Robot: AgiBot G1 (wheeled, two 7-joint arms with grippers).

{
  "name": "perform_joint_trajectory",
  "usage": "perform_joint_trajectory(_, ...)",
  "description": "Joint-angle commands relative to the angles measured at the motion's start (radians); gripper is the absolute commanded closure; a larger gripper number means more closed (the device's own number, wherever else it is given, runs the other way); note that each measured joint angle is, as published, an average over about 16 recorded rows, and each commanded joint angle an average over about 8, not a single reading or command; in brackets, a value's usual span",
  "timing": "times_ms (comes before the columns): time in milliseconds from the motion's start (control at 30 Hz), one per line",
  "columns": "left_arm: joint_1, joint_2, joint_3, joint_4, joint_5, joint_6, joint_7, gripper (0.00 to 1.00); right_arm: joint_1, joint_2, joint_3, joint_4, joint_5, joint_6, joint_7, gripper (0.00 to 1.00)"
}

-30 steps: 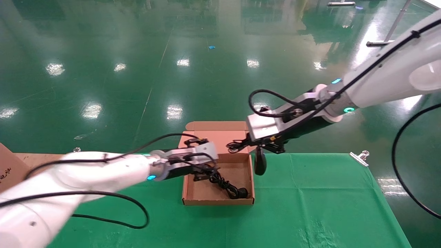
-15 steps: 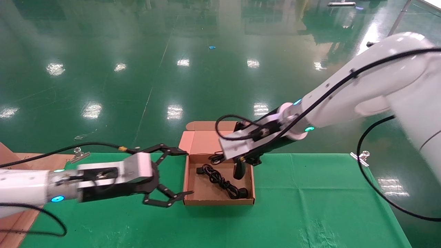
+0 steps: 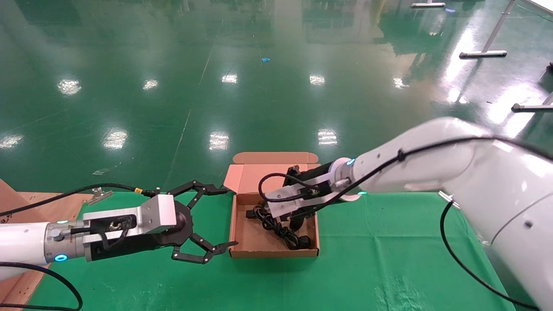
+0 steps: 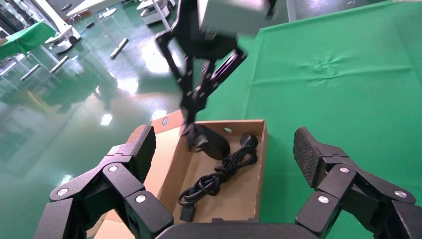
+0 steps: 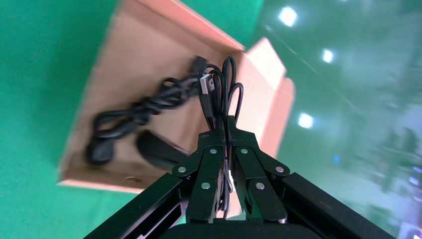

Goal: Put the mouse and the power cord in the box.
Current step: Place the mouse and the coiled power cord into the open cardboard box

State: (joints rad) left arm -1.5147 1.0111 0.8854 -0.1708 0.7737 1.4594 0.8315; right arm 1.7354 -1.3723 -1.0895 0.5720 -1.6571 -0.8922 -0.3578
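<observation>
The brown cardboard box (image 3: 231, 233) lies open on the green cloth, its flap lid tipped back. Inside it lies the power cord (image 3: 281, 231), a knotted black bundle (image 4: 219, 174). My right gripper (image 3: 298, 214) hangs over the box's far right part, shut (image 5: 224, 122) on the mouse's thin coiled cable with its USB plug. Below it the black mouse (image 4: 214, 144) is down inside the box, beside the cord (image 5: 139, 107). My left gripper (image 3: 229, 216) is open just left of the box with nothing in it (image 4: 224, 149).
A flat sheet of cardboard (image 3: 17, 207) lies at the table's left edge. Metal clips (image 3: 449, 196) pin the green cloth (image 3: 389, 259) at both far corners. Bare cloth spreads right of and in front of the box. Beyond the table is the shiny green floor.
My left gripper has let go of the power cord, pulled back left out of the box and opened. My right arm has swung left and down, lowering the mouse into the box.
</observation>
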Motion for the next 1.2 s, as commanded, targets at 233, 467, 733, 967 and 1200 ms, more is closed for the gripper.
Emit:
perform_joint_trajectory(233,-0.016,0.018,0.002,0.060,0.002,0.042,0.028,0.00,-0.071,-0.002,-0.091,0.033,0.063,0.175,0.007,0.82)
perform_joint_trajectory(467,-0.025,0.028,0.004,0.092,0.004,0.066,0.043,0.00,-0.099,-0.002,-0.166,0.049,0.117,0.218,0.024,0.38)
perform_joint_trajectory(733,-0.029,0.032,0.003,0.110,0.002,0.080,0.049,0.00,-0.110,-0.001,-0.202,0.043,0.156,0.242,0.042,0.00)
perform_joint_trajectory(967,-0.029,0.032,0.003,0.106,0.003,0.079,0.048,0.00,-0.109,-0.001,-0.195,0.043,0.148,0.236,0.038,0.00)
perform_joint_trajectory(1200,-0.029,0.031,0.004,0.103,0.004,0.076,0.048,0.00,-0.107,-0.001,-0.190,0.043,0.142,0.231,0.036,0.00)
